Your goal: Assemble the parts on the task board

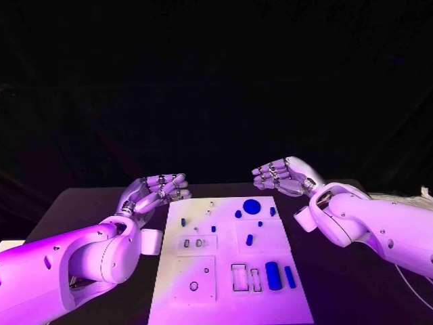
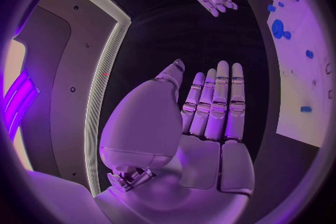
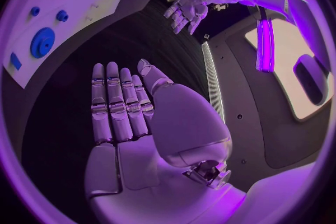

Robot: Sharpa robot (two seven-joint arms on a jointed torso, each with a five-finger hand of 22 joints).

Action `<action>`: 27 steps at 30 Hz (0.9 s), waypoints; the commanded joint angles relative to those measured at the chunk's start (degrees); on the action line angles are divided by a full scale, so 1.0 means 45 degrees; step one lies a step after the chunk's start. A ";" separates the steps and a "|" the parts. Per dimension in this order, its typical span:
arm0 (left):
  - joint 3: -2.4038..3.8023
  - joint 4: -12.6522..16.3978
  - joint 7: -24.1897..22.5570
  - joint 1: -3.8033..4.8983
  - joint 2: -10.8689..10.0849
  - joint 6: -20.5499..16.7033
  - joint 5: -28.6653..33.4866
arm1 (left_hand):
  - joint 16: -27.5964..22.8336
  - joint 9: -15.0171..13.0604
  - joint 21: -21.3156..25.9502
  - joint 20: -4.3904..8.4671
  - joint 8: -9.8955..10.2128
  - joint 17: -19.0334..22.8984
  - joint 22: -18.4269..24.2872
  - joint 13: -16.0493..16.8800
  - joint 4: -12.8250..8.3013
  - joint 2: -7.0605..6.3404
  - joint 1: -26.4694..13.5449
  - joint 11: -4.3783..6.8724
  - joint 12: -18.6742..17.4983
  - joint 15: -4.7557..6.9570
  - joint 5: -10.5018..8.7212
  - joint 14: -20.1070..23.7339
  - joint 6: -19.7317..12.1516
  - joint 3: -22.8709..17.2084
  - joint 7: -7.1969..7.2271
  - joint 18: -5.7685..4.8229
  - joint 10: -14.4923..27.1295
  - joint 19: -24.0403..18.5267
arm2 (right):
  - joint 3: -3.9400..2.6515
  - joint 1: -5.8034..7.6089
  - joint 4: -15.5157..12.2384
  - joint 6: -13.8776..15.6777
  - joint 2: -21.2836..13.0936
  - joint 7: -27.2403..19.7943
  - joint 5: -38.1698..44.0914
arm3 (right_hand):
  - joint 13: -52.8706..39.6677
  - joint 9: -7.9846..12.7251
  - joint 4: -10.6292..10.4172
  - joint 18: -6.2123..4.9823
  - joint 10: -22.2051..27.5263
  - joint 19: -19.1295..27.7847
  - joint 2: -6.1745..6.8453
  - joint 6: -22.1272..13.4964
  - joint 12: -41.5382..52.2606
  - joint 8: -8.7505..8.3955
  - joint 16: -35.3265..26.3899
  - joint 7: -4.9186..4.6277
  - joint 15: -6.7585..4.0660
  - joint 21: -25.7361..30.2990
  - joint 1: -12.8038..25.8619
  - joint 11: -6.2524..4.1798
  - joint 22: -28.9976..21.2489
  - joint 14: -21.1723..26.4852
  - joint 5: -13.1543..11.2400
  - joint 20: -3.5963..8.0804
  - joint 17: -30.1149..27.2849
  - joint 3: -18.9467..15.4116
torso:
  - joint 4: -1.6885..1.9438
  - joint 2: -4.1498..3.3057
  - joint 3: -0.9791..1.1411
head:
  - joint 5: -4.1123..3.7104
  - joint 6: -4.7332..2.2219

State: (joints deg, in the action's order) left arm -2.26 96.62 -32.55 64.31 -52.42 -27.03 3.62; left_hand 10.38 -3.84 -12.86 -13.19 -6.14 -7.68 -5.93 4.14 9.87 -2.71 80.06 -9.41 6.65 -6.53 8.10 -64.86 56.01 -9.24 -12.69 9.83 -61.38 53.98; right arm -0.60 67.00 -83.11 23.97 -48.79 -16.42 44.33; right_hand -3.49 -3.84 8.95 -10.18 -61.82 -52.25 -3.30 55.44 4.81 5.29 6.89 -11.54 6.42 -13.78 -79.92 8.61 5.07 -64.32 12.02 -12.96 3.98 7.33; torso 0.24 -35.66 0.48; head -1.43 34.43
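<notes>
The white task board (image 1: 226, 305) lies in the middle of the black table. A large round blue part (image 1: 252, 206) sits near its far edge, with small blue parts (image 1: 238, 214) around it. Two long blue parts (image 1: 273, 275) lie side by side near the right front. My left hand (image 1: 158, 189) hovers over the far left corner, fingers loosely curled and together, holding nothing. My right hand (image 1: 283, 176) hovers past the far right corner, also empty. The left wrist view shows my left hand (image 2: 210, 106) part open beside the board (image 2: 301, 89). The right wrist view shows my right hand (image 3: 122, 103) part open.
A pale crumpled object (image 1: 421, 196) lies at the table's right edge. A white object (image 1: 7, 245) sits off the table's left side. Bare black table (image 1: 90, 210) borders the board on both sides. The board has rectangular slots (image 1: 240, 277) and round holes (image 1: 193, 286).
</notes>
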 commanded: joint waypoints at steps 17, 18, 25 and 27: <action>0.0049 0.2326 0.0528 0.0211 -0.1226 0.1254 0.1134 | 0.2523 0.0002 -0.1106 0.0855 0.0091 -0.1922 -0.0419 0.0288 -0.0349 -0.0139 -0.0347 0.0622 0.0155 0.0801 -0.0063 -0.1801 0.0630 -0.0599 0.0451 0.0131 -0.1453 0.1954 | -0.0114 0.0752 -0.0137 -0.1708 0.0318 0.4562 1.1143 | -0.0038 -0.0042 0.0034 -0.0032 -0.2391 -0.3839 0.1260 0.1920 -0.0282 -0.0328 0.3049 0.0849 -0.1569 -0.3590 0.0653 -0.1000 0.1663 -0.4945 -0.1402 0.1911 0.2337 0.1564 | 0.0640 -0.1370 -0.0014 | -0.0724 -0.0364; 0.0049 0.2366 0.0530 0.0214 -0.1238 0.1277 0.1156 | 0.2537 0.0004 -0.1104 0.0853 0.0098 -0.1944 -0.0419 0.0284 -0.0357 -0.0142 -0.0345 0.0616 0.0141 0.0796 -0.0063 -0.1767 0.0624 -0.0612 0.0445 0.0129 -0.1437 0.1943 | -0.0115 0.0765 -0.0137 -0.1746 0.0332 0.4599 1.1200 | -0.0036 -0.0039 0.0015 -0.0034 -0.2390 -0.3835 0.1329 0.1920 -0.0287 -0.0339 0.3161 0.0851 -0.1567 -0.3670 0.0657 -0.1007 0.1713 -0.4926 -0.1409 0.1925 0.2433 0.1609 | 0.0652 -0.1388 -0.0017 | -0.0715 -0.0363; 0.0052 0.2787 0.0566 0.0287 -0.1351 0.1512 0.1327 | 0.2613 0.0009 -0.1085 0.0834 0.0142 -0.2063 -0.0414 0.0265 -0.0401 -0.0177 -0.0355 0.0577 0.0071 0.0762 -0.0065 -0.1581 0.0586 -0.0672 0.0410 0.0116 -0.1362 0.1871 | -0.0118 0.0945 -0.0044 -0.2420 0.0593 0.4878 1.1771 | -0.0032 -0.0025 -0.0422 -0.0043 -0.2240 -0.3986 0.1734 0.1892 -0.0297 -0.0367 0.4754 0.0849 -0.1598 -0.4917 0.0682 -0.1077 0.2473 -0.4931 -0.1433 0.2019 0.3676 0.2408 | 0.0828 -0.1583 -0.0039 | -0.0843 -0.0353; 0.0052 0.2855 0.0573 0.0303 -0.1381 0.1528 0.1341 | 0.2613 0.0009 -0.1085 0.0834 0.0142 -0.2063 -0.0414 0.0265 -0.0401 -0.0177 -0.0355 0.0577 0.0071 0.0762 -0.0065 -0.1581 0.0586 -0.0672 0.0410 0.0116 -0.1362 0.1871 | -0.0118 0.0970 0.0003 -0.2608 0.0670 0.4924 1.1871 | -0.0027 -0.0024 -0.0590 -0.0042 -0.2009 -0.4007 0.1886 0.1831 -0.0290 -0.0366 0.5405 0.0849 -0.1583 -0.5305 0.0707 -0.1053 0.2716 -0.4930 -0.1453 0.2010 0.4108 0.2652 | 0.0870 -0.1631 -0.0039 | -0.0861 -0.0359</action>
State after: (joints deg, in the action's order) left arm -2.09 109.11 -30.04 65.53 -58.61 -22.40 8.29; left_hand 21.80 -3.85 -17.52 -9.19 -5.72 -16.91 -7.77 5.42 8.01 -3.26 78.90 -6.64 7.21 -3.17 8.10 -72.29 58.57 -11.92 -10.53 9.81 -67.57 62.45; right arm -1.10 71.28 -83.23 15.99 -45.94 3.48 93.66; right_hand -3.63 -3.97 6.49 -10.19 -71.34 -69.82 4.83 63.83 3.86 3.84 30.31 -7.60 -0.23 -37.09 -76.76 3.79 16.95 -84.02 5.66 -3.98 21.85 18.82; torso 3.68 -42.47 0.33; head -5.13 32.83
